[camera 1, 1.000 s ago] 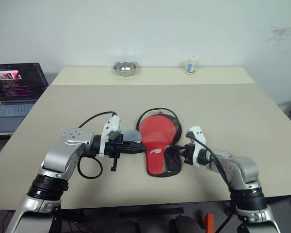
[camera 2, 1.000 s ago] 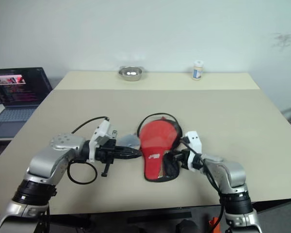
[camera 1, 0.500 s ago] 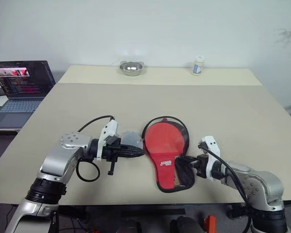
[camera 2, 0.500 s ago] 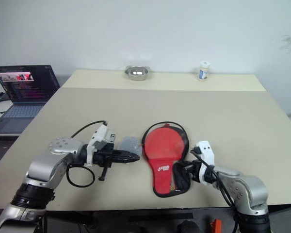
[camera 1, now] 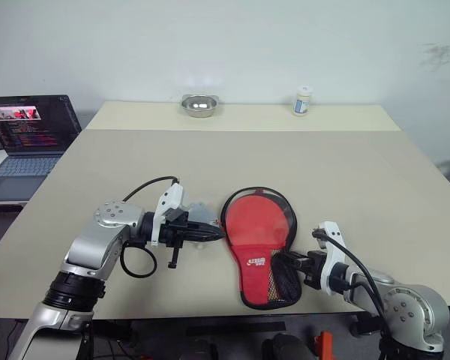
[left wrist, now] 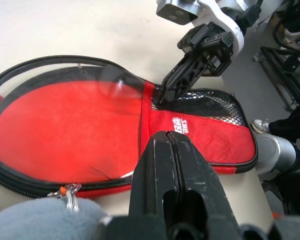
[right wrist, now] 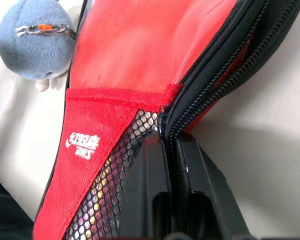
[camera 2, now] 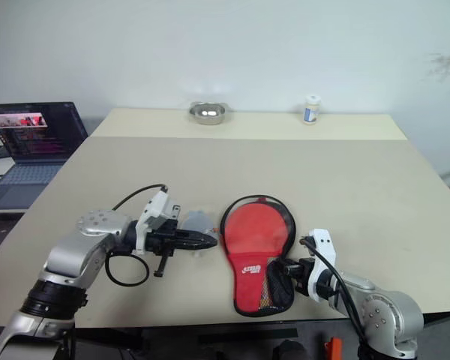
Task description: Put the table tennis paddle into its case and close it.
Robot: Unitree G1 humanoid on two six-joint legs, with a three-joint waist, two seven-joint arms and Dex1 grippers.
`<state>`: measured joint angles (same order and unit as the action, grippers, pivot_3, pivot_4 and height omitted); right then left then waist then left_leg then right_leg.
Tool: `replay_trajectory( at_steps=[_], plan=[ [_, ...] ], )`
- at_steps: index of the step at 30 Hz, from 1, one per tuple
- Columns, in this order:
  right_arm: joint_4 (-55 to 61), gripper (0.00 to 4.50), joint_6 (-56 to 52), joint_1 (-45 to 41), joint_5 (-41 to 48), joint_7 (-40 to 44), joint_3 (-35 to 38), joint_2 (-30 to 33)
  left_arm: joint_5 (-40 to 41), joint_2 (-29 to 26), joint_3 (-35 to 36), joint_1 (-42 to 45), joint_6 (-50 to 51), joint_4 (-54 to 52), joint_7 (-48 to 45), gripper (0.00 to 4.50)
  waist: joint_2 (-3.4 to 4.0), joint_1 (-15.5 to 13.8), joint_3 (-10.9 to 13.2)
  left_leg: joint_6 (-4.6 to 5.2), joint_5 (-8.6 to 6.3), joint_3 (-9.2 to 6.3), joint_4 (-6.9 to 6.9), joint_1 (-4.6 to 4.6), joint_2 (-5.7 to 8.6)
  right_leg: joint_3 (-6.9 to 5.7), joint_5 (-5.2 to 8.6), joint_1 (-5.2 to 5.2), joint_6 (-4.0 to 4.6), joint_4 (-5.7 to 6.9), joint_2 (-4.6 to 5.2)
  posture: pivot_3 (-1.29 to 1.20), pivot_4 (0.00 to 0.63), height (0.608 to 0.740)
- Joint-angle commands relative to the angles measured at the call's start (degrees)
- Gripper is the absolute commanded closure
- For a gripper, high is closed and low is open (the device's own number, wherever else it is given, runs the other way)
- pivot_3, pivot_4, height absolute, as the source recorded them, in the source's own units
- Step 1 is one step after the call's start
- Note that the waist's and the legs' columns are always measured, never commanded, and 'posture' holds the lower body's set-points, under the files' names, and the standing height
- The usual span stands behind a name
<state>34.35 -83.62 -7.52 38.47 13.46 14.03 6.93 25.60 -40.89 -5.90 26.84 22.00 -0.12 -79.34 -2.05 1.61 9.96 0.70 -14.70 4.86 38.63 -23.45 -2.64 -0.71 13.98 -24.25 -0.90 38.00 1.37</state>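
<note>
On the table (camera 1: 345, 172), right tool (camera 1: 298, 266) pinches the case (camera 1: 261, 247) edge; left tool (camera 1: 210, 234) is clamped shut, empty.

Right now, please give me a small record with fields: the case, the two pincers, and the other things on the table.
case: red case flat on the table, mesh end nearest the robot, zipper partly open
left pincer: shut, beside a grey plush charm
right pincer: shut on the case at its mesh end
far edge: metal bowl, small white bottle
</note>
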Motion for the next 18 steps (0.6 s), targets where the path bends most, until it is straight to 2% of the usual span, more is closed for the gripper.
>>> replay_trajectory(
  at_steps=[1, 14, 15, 18],
  plan=[
    [2.12, 4.49, -0.3, 0.85, 0.85, -0.01, 0.03, 0.98, 0.46, -0.24, 0.78, 1.26, 0.2, -1.63, 0.44, 4.5, 0.0, 0.0, 0.0, 0.0, 0.0, -0.01, 0.0, 0.0, 0.0, -0.01, 0.0, 0.0, 0.0, 0.0, 0.0, 0.0, 0.15, 0.74],
    [2.32, 4.49, -1.14, 1.88, 1.85, -0.53, 1.02, 1.6, 1.07, 0.08, 0.74, 3.07, 3.75, -4.28, 3.36, 4.5, 0.0, -0.11, 0.0, 0.0, 0.0, -0.02, -0.01, 0.0, 0.02, -0.01, 0.06, 0.01, -0.08, -0.03, 0.0, 0.0, 0.15, 0.74],
    [2.37, 3.92, -1.1, 1.96, 1.93, -0.47, 1.01, 1.62, 1.08, 0.12, 0.74, 3.2, 3.96, -4.41, 3.52, 4.5, 0.0, -0.11, 0.0, 0.0, 0.0, -0.02, -0.01, -0.01, 0.02, -0.01, 0.06, 0.01, -0.08, -0.03, 0.0, 0.0, 0.15, 0.74],
    [3.06, 3.06, -1.23, 2.24, 2.37, 0.26, 0.93, 2.64, 1.28, 0.12, 0.84, 3.55, 4.59, -4.83, 4.05, 4.5, 0.0, -0.05, 0.0, 0.0, 0.0, -0.01, -0.01, 0.0, 0.02, 0.0, 0.06, 0.01, -0.08, -0.03, 0.0, 0.0, 0.15, 0.74]
  ],
)
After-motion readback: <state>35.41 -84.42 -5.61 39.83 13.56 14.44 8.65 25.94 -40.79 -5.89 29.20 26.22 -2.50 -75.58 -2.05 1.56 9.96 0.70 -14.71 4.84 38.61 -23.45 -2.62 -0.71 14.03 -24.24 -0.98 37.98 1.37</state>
